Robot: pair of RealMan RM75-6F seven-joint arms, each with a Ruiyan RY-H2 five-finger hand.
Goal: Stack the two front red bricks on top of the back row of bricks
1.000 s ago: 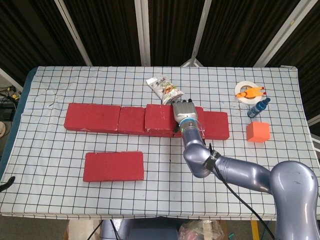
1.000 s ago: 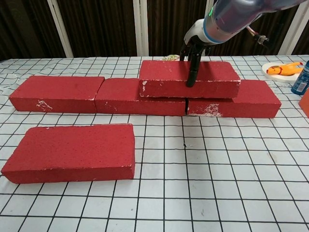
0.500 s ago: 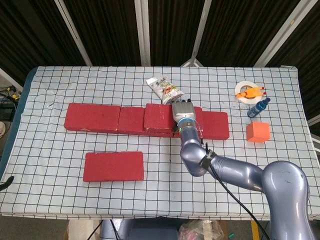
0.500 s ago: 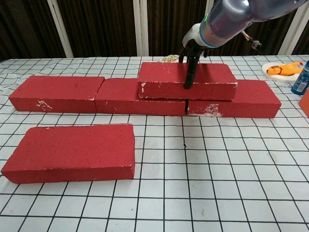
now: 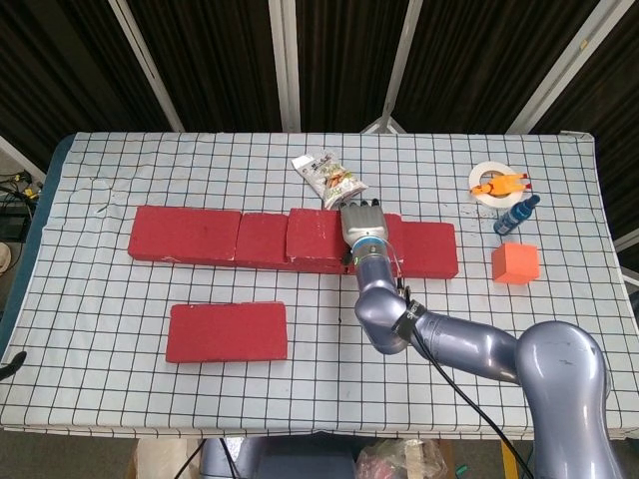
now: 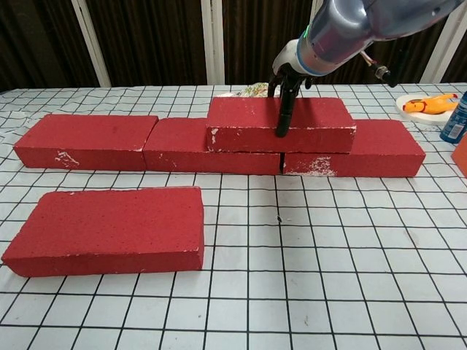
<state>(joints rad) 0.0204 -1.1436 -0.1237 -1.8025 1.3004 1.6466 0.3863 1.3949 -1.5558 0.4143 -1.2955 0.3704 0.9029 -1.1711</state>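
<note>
A single red brick lies flat at the front left of the checked worktop, well apart from the row behind it. That back row runs left to right as three red bricks set end to end, with the middle one and the right one meeting at a narrow seam. A second-tier brick sits on top of them, straddling that seam (its front face is scuffed white at the lower left corner). The right hand grips this upper brick from above, its dark thumb draped down the front face while the rest of the hand reaches over the top and back edge. The silver-blue arm sweeps in from the right of the head view. A dark bit of the left hand appears at the left edge of the head view. Beyond the bricks, a printed snack packet lies on the cloth. Toward the far right stand an orange cube, a small blue bottle and a white roll of tape carrying an orange toy.
</note>
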